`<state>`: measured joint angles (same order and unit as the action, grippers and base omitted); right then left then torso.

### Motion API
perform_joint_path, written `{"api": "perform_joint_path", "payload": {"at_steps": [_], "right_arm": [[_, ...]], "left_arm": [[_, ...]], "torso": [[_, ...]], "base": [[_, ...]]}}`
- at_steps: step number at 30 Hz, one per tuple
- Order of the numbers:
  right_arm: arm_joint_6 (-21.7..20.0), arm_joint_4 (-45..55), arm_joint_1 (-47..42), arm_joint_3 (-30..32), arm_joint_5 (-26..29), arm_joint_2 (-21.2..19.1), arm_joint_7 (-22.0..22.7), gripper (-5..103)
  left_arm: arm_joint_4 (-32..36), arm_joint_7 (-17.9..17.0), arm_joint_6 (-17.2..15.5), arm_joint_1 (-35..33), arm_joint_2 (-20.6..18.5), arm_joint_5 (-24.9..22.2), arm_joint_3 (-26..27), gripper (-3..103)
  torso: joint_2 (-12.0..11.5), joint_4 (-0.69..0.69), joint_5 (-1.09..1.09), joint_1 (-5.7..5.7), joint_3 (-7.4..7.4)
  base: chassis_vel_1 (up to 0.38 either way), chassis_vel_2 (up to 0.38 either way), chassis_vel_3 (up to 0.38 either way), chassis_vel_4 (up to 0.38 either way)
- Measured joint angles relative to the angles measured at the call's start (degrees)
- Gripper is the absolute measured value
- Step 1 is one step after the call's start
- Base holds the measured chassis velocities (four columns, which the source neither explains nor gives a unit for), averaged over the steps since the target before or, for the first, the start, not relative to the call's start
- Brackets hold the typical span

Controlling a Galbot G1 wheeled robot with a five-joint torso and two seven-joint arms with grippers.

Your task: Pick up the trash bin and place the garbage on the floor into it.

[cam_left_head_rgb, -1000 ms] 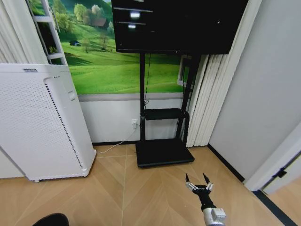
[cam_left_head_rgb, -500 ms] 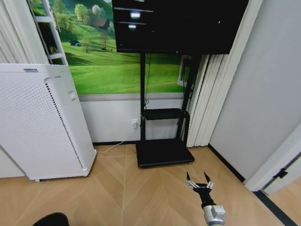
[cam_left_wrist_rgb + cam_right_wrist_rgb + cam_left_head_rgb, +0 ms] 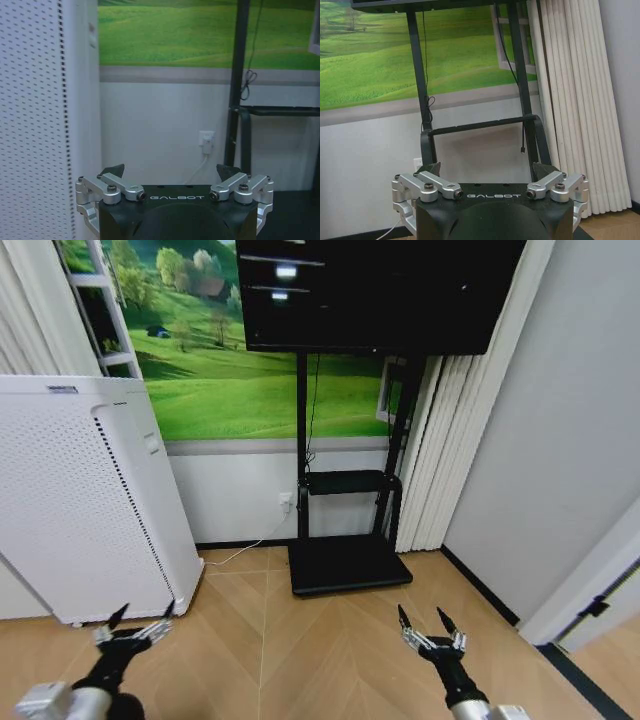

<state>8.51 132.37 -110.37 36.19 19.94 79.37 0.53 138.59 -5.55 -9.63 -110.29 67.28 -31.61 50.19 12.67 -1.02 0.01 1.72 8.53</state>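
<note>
The trash bin and the garbage are out of view. My left gripper (image 3: pixel 140 624) is held low at the left over the wood floor, just in front of the white air purifier, open with nothing between its fingers. My right gripper (image 3: pixel 421 626) hangs at the lower right over bare floor, in front of the TV stand's base, also open and holding nothing. In the left wrist view the left gripper (image 3: pixel 171 173) faces the wall and its socket. In the right wrist view the right gripper (image 3: pixel 487 171) faces the stand's legs.
A tall white perforated air purifier (image 3: pixel 80 500) stands at the left. A black TV stand (image 3: pixel 349 564) with a screen (image 3: pixel 380 290) stands against the landscape-mural wall. White curtains (image 3: pixel 440 440) and a grey wall close the right side. Wood floor (image 3: pixel 290 650) lies between the grippers.
My left arm has risen into the head view at the lower left, gripper open. The right gripper has shifted higher and to the right.
</note>
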Motion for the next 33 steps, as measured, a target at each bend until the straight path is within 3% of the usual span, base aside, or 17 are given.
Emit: {"api": "perform_joint_path", "payload": {"at_steps": [2,4,8,17,33], "right_arm": [[0.5,0.8,-1.3,-0.3,-4.4,1.8,0.9,100],[1.5,1.0,-2.1,-0.2,-7.4,3.4,2.0,100],[2.2,1.7,-3.1,0.2,-10.3,4.9,3.0,100],[-0.6,4.2,-3.1,0.8,-10.5,4.7,3.4,100],[-0.7,4.1,-3.0,0.8,-10.2,4.7,3.5,100]], "left_arm": [[0.5,0.2,0.7,-0.6,1.6,4.0,-3.5,100],[0.7,0.5,1.3,-1.0,2.7,6.4,-5.4,100],[0.5,1.1,2.5,-1.6,4.4,9.3,-7.4,100],[0.8,2.2,1.6,-1.5,4.8,8.3,-7.0,100],[0.8,2.3,1.5,-1.5,4.8,8.0,-6.8,100]], "torso": [[0.0,0.06,-0.01,0.00,0.00],[0.0,0.02,0.00,0.00,0.00],[0.0,0.01,-0.01,0.00,0.00],[0.0,0.01,-0.01,0.00,0.00],[0.0,0.01,-0.01,0.00,0.00]], "base": [[0.000,0.000,0.000,0.000],[0.000,0.000,0.000,0.000],[0.000,0.000,0.000,0.000],[0.000,0.000,0.000,0.000],[0.000,0.000,0.000,0.000]]}}
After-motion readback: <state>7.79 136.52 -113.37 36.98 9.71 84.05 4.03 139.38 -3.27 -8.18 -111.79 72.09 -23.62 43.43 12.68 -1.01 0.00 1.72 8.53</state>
